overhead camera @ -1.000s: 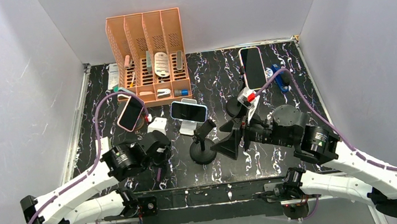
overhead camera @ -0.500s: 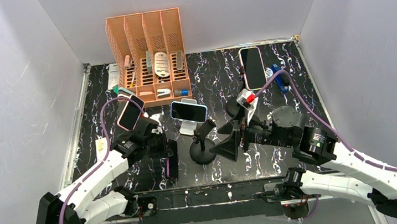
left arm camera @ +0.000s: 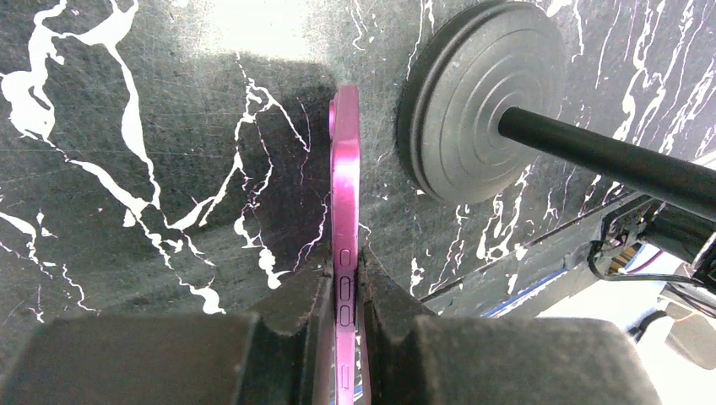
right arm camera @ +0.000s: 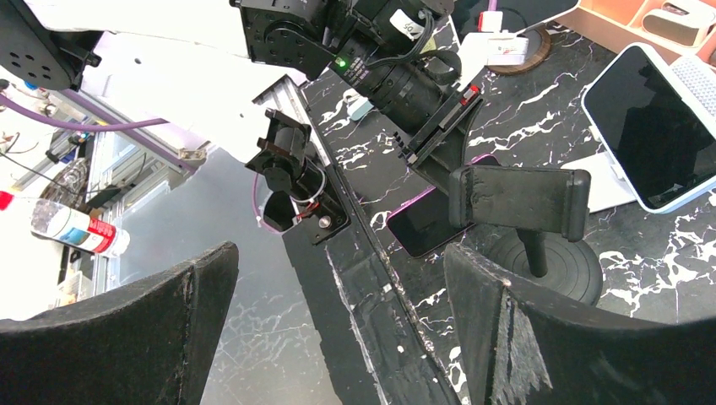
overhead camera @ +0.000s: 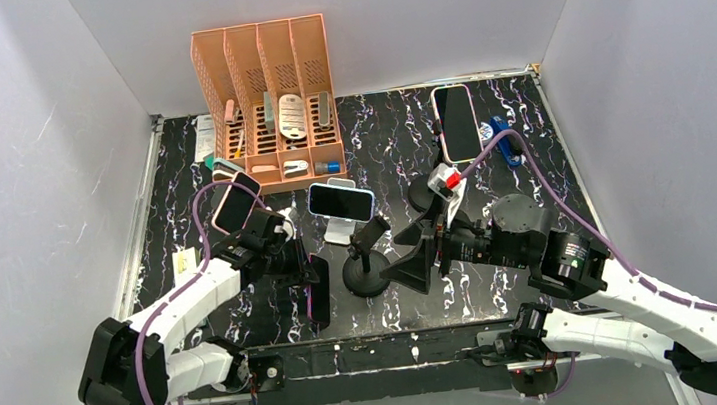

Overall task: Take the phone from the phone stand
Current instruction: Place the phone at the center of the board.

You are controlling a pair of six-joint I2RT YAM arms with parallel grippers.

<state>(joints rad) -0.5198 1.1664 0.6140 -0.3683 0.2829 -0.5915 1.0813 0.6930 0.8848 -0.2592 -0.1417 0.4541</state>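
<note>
Left hand (left arm camera: 344, 287) is clamped on the pink phone (left arm camera: 344, 169), edge-on, long axis running from the hand down toward the counter (left arm camera: 127, 169), just beside the phone stand (left arm camera: 481, 101) base. Far end maybe touching down, can't confirm. Right hand (right arm camera: 338, 337) spread wide, empty.
</note>
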